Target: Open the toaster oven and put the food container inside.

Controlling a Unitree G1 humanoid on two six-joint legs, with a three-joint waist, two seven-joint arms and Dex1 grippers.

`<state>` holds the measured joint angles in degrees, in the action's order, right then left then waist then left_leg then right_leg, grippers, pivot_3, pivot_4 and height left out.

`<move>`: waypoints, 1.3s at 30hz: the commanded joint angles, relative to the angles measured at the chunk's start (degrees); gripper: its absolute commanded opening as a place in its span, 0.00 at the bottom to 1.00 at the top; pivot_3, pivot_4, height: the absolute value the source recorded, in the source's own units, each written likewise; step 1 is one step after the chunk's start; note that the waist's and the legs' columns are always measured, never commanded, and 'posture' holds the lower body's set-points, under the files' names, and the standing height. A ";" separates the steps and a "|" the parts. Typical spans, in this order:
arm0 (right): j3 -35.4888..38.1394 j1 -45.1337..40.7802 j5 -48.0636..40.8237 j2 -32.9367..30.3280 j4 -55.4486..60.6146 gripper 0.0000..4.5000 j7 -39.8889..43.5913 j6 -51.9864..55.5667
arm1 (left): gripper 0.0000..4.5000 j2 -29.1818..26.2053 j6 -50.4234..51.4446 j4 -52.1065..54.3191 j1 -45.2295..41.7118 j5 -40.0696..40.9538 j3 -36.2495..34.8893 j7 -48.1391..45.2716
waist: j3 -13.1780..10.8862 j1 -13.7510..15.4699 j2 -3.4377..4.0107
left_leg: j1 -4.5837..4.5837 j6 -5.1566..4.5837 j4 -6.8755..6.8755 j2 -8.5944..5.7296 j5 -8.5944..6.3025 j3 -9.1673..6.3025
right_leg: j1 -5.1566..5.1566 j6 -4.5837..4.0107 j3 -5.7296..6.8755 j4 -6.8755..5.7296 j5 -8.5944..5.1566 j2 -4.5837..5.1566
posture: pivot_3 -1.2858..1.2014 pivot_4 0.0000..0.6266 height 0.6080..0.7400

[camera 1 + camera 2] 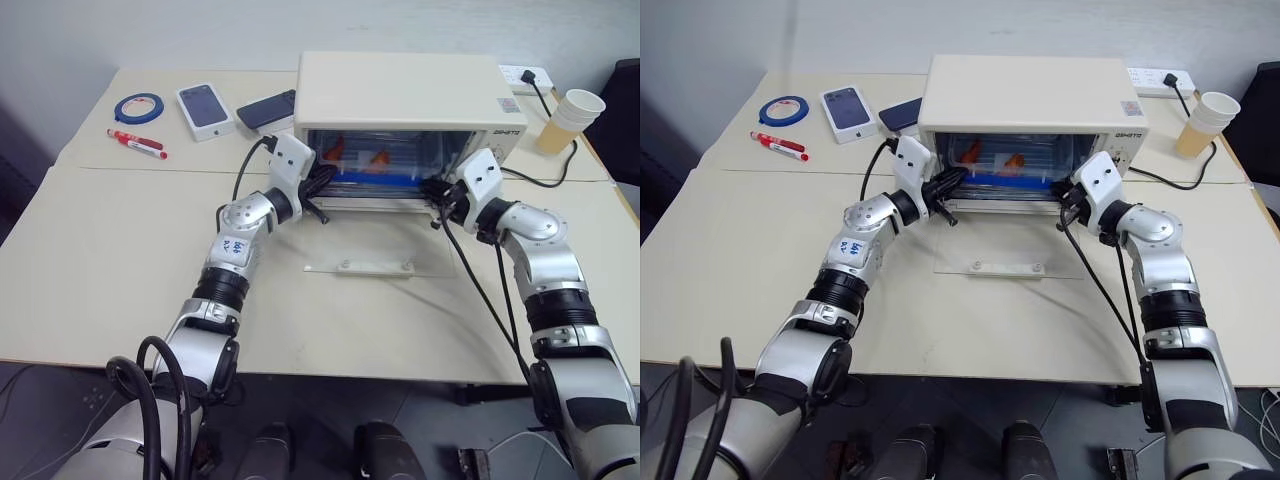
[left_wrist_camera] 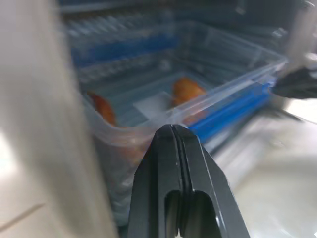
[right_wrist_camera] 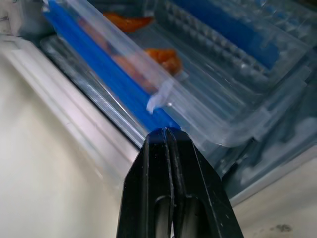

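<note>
Cream surface (image 1: 120, 260) bearing tape roll (image 1: 138, 105), red marker (image 1: 136, 143) and phone box (image 1: 204, 110) at 10 o'clock; left hand (image 1: 322, 186), fingers pressed together and empty, tip against the near left corner of the food container (image 1: 372, 166); toaster oven (image 1: 410, 100) at 12 o'clock, glass door (image 1: 378, 262) folded down flat, container on the rack just inside the mouth; right hand (image 1: 432, 190), likewise closed and empty, at its blue-edged right corner; judgement: push evenly from both corners, level, lest the box skew.
</note>
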<state>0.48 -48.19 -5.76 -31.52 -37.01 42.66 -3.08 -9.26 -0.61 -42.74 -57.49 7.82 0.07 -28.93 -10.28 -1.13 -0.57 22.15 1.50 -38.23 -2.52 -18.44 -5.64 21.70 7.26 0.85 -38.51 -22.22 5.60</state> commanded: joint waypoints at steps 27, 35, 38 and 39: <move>6.54 24.22 -8.86 -6.24 8.76 0.01 18.10 -2.36 | 0.00 -30.29 19.51 27.42 27.29 19.87 -10.27 -40.42 | 0.03 -0.64 0.11 | -0.20 -0.02 0.07 0.08 0.04 0.01 | -0.19 0.00 -0.09 0.03 0.00 -0.02 | 0.52 0.24 1.00; 11.52 23.49 -19.83 -2.86 16.54 0.01 21.22 3.74 | 0.00 -30.56 21.83 35.65 33.51 21.34 -12.45 -36.78 | 0.02 -0.59 0.14 | -0.17 -0.02 0.08 0.07 0.04 -0.06 | -0.20 0.00 -0.04 -0.01 0.00 0.03 | 0.52 0.24 1.00; 14.67 24.76 -25.85 -3.16 24.89 0.01 19.14 9.61 | 0.00 -30.85 20.67 37.55 35.45 20.82 -13.89 -34.83 | 0.00 -0.53 0.17 | -0.15 -0.01 0.08 0.10 0.03 -0.09 | -0.19 -0.01 -0.04 0.01 0.00 0.04 | 0.52 0.24 1.00; 15.27 24.90 -27.01 -3.36 27.10 0.01 18.45 11.09 | 0.00 -30.82 19.83 37.89 35.83 20.15 -14.33 -33.72 | 0.00 -0.47 0.17 | -0.15 -0.01 0.08 0.09 0.03 -0.09 | -0.19 -0.01 -0.03 0.01 0.00 0.04 | 0.52 0.24 1.00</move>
<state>13.16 -23.54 -28.95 -34.06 -15.29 62.18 5.55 -39.04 20.80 -7.32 -21.89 27.75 -11.80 -64.22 -10.28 -1.60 -0.41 22.00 1.49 -38.15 -2.42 -18.41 -5.73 21.51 7.25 0.82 -38.46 -22.21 5.65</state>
